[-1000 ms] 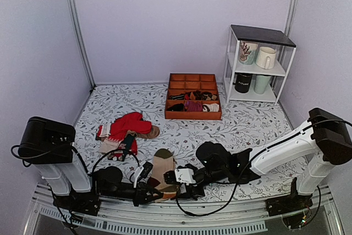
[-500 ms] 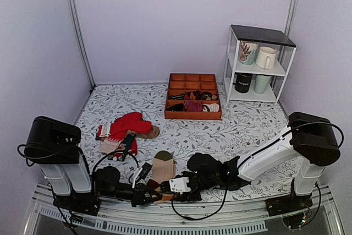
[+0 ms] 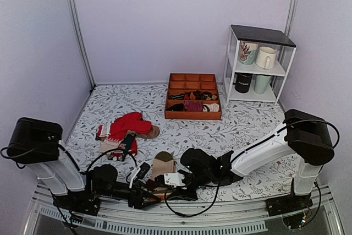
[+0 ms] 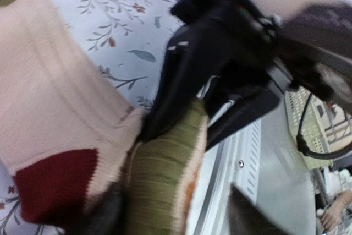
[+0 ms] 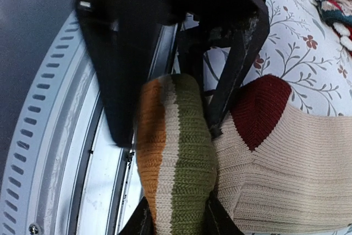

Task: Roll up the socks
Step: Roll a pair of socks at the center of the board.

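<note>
R gripper (image 5: 176, 223) is pinched narrow on the rolled end of the socks (image 5: 286, 158), w/ a finger pressed on each side of the olive/cream/orange stripes, right at the table's near edge by the metal rail (image 5: 55, 152). L gripper (image 4: 173, 216) faces it from the other side w/ jaws apart: one finger is against the olive roll and the other is off it, so no grip. Rest of the socks lies flat on the floral cloth (image 3: 247, 127), beige ribbed leg running away from the arms, maroon patch next to the roll. Containers: 1 orange divided tray (image 3: 192, 116) mid-table toward the back, w/ small sock bundles (image 3: 193, 104) in its nearer cells (dark, maroon, cream); exact no. too small to tell. 1 white wire rack (image 3: 227, 64) at back right has a black top, 2 shelves & 4 mugs (image 3: 265, 57) total. 2 are on the upper shelf (one w/ red coral print, one cream), 2 on the lower (one black w/ white lettering, one pale green). Loose on the cloth left of centre is 1 heap of red socks (image 3: 131, 125) w/ a brown piece & a striped bit mixed in; no. of items unclear. Arms: 2, both stretched low along the near edge, meeting at the roll.
</note>
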Robot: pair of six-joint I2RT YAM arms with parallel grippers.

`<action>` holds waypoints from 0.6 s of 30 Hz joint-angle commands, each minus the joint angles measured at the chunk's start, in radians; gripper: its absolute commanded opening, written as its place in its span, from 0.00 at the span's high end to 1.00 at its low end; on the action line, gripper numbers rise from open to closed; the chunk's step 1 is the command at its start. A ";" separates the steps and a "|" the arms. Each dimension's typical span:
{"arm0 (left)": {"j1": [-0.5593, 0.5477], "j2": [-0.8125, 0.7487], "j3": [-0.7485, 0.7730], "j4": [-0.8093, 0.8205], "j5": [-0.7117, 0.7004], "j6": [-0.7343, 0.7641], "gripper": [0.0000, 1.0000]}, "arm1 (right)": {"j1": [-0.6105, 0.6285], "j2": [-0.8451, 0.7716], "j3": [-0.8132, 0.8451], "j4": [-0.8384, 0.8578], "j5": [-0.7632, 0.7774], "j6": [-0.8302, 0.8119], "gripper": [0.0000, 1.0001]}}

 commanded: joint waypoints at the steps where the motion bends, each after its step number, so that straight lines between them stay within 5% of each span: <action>1: -0.029 -0.205 0.082 -0.498 -0.105 0.205 0.01 | -0.037 0.081 -0.007 -0.120 -0.136 0.131 0.73; 4: -0.048 -0.344 0.145 -0.663 -0.196 0.326 0.01 | -0.067 0.106 0.011 -0.151 -0.193 0.177 0.73; 9: -0.060 -0.427 0.125 -0.686 -0.240 0.439 0.01 | -0.102 0.159 0.088 -0.275 -0.287 0.212 0.73; 18: -0.140 -0.266 0.107 -0.550 -0.320 0.506 0.01 | -0.135 0.246 0.197 -0.462 -0.312 0.226 0.73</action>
